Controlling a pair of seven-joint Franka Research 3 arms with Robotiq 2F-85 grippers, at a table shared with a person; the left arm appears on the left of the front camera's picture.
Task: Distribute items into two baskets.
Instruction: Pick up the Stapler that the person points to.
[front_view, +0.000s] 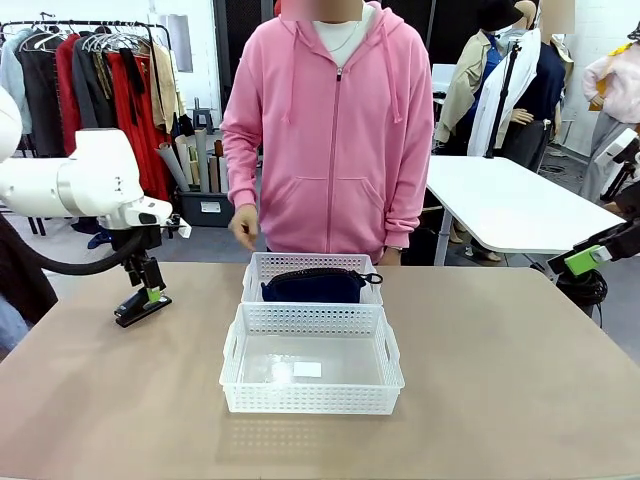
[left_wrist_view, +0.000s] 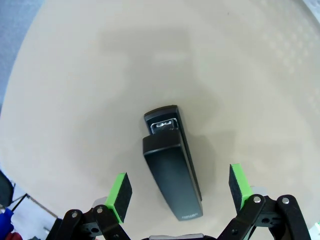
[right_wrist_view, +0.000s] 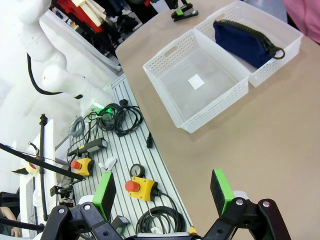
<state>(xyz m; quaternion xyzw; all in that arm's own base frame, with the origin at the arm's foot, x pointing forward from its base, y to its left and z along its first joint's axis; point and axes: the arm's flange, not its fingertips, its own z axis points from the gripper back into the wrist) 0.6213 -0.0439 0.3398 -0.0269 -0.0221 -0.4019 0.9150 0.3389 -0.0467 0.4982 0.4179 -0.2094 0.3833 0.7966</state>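
black stapler (left_wrist_view: 172, 162) on table (left_wrist_view: 100, 75), between spread jaws

Navy zippered pouch (front_view: 315, 287) stands on its long edge in the far, smaller white basket (front_view: 262, 266), spanning its width. The larger lattice basket (front_view: 312, 398) butts against it on my side (small white label on its floor). The black stapler (left_wrist_view: 172, 165) lies flat on the table (front_view: 500, 400), off to my left.
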